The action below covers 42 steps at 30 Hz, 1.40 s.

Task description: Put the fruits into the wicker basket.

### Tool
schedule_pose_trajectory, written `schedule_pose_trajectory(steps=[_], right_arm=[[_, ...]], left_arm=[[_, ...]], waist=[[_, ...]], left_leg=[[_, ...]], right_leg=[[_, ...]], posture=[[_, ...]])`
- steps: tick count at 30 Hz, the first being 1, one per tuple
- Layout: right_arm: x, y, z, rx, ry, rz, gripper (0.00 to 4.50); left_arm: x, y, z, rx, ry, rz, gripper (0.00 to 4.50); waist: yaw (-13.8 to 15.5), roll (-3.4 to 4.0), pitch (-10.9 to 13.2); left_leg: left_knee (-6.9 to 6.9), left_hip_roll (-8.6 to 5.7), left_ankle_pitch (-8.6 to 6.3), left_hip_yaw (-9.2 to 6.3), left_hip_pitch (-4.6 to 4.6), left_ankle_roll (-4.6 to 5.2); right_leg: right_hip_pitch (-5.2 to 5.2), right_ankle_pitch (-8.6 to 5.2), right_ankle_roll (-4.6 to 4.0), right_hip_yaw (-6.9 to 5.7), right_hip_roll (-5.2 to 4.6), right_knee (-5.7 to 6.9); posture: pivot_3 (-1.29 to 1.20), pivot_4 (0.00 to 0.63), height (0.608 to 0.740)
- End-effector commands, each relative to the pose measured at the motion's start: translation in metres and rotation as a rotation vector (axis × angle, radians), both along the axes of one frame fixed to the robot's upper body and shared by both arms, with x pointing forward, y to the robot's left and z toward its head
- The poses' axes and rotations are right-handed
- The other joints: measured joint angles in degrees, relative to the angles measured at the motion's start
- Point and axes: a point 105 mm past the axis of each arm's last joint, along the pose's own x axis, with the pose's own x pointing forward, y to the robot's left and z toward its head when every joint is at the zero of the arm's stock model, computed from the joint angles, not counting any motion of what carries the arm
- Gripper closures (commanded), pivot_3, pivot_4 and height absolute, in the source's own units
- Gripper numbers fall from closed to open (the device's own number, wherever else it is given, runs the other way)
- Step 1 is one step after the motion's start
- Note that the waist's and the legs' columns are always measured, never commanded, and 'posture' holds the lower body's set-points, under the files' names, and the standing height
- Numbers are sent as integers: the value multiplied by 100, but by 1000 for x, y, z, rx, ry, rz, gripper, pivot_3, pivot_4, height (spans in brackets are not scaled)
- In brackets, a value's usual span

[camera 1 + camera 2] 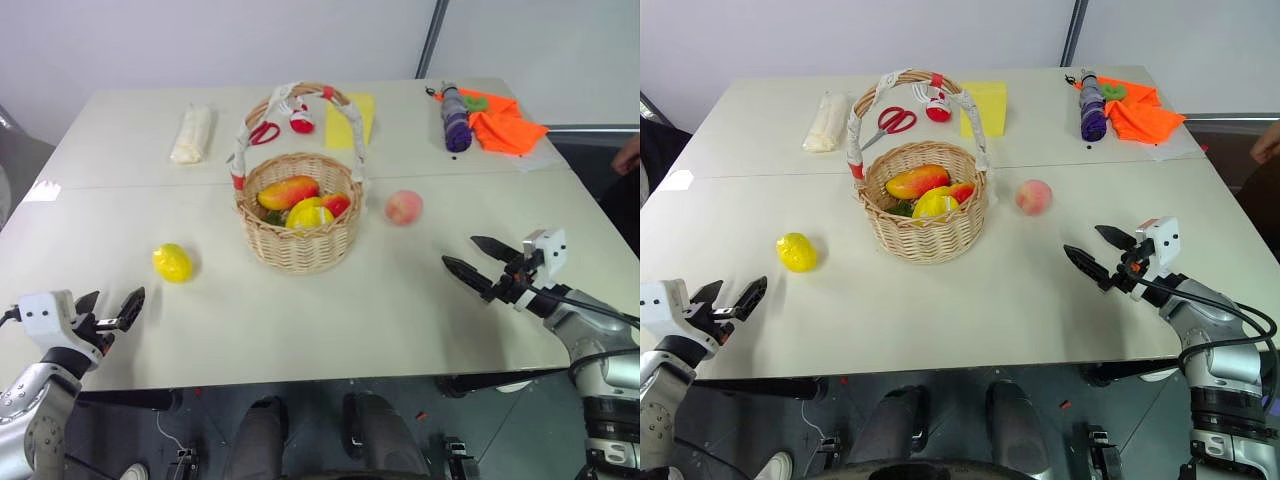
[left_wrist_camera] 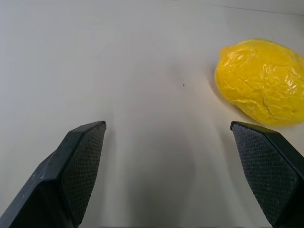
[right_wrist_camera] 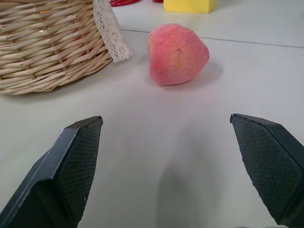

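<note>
The wicker basket (image 1: 300, 235) stands mid-table with its cloth-wrapped handle upright. Inside it lie an orange-red mango-like fruit (image 1: 288, 191), a yellow fruit (image 1: 310, 214) and a red one. A yellow lemon (image 1: 172, 262) rests on the table to the basket's left, and a pink peach (image 1: 404, 207) to its right. My left gripper (image 1: 108, 308) is open near the front left edge, short of the lemon (image 2: 261, 80). On the front right, my right gripper (image 1: 474, 258) is open and aimed toward the peach (image 3: 176, 53), with nothing between its fingers.
Behind the basket lie red-handled scissors (image 1: 265, 132), a yellow sponge (image 1: 350, 120) and a small red-and-white item (image 1: 301, 122). A rolled white cloth (image 1: 192, 133) sits back left. A purple folded umbrella (image 1: 456, 122) and orange cloth (image 1: 502, 125) lie back right.
</note>
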Motion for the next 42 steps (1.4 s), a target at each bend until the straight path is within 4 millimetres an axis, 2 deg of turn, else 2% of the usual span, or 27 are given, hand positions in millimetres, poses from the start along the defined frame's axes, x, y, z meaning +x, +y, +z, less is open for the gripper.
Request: schedule_pose_trajectory(steps=[1, 7, 11, 15, 19, 23, 26, 30, 32, 35, 42], right_arm=[[1, -1, 14, -13, -60, 4, 2], [1, 2, 19, -21, -77, 14, 2], [5, 13, 40, 1, -134, 50, 2], [-1, 37, 67, -45, -187, 185, 2], [-19, 75, 98, -57, -221, 386, 2], [-43, 115, 112, -82, -221, 591, 2], [-54, 132, 115, -95, -224, 673, 2], [-59, 148, 116, -89, -237, 735, 2], [-60, 151, 118, -76, -242, 753, 2], [-61, 156, 119, -63, -244, 780, 2], [-64, 161, 114, -62, -228, 811, 2]], left_arm=[[-2, 1, 16, 50, -63, -6, 0], [6, -5, 18, 36, -61, -15, 0], [23, -18, 32, 71, -67, -62, 0], [45, -37, 60, 118, -78, -110, 0], [70, -61, 79, 194, -32, -141, 0], [86, -58, 85, 171, 66, -2, 0], [86, -56, 81, 102, 149, 98, 0], [82, -83, 80, 24, 199, 108, 0], [78, -89, 75, 26, 239, 122, 0], [71, -87, 63, 20, 304, 184, 0], [65, -86, 58, 45, 359, 213, 0]], waist=[[-1, 0, 0], [2, 0, 0], [3, 0, 0], [2, -2, 1], [5, -1, 1], [-12, -7, 3], [-21, -9, 3], [5, -30, 14], [8, -44, 12], [-1, -44, 11], [8, -44, 11]], left_leg=[[0, 0, 0, 0, 0, 0], [0, 0, 0, 0, 0, 0], [2, -1, 0, 0, -1, 0], [3, -1, 0, -2, -1, 0], [2, -2, 0, -3, -1, 0], [2, -2, 0, -8, -2, 0], [1, -2, 0, -12, 0, 1], [6, -6, 0, -14, -6, 0], [9, -8, 1, -16, -8, -1], [8, -12, 1, -16, -7, -1], [8, -12, 1, -17, -5, -1]], right_leg=[[0, 0, 0, 0, 0, 0], [0, 0, 0, 0, 0, 0], [0, 1, 0, 0, 0, 1], [0, 1, 2, 0, 3, 5], [1, 4, 4, 0, 3, 7], [0, 14, 25, -1, 11, 10], [1, 20, 41, -2, 14, 11], [1, 29, 52, -4, 10, 10], [1, 34, 48, -4, 10, 10], [1, 39, 40, -4, 7, 10], [2, 38, 37, -4, 7, 11]], posture=[[0, 150, 740], [0, 150, 740], [0, 150, 740], [0, 150, 740], [0, 150, 740], [0, 150, 740], [0, 150, 740], [0, 150, 740], [0, 150, 740], [0, 150, 740], [0, 150, 740]])
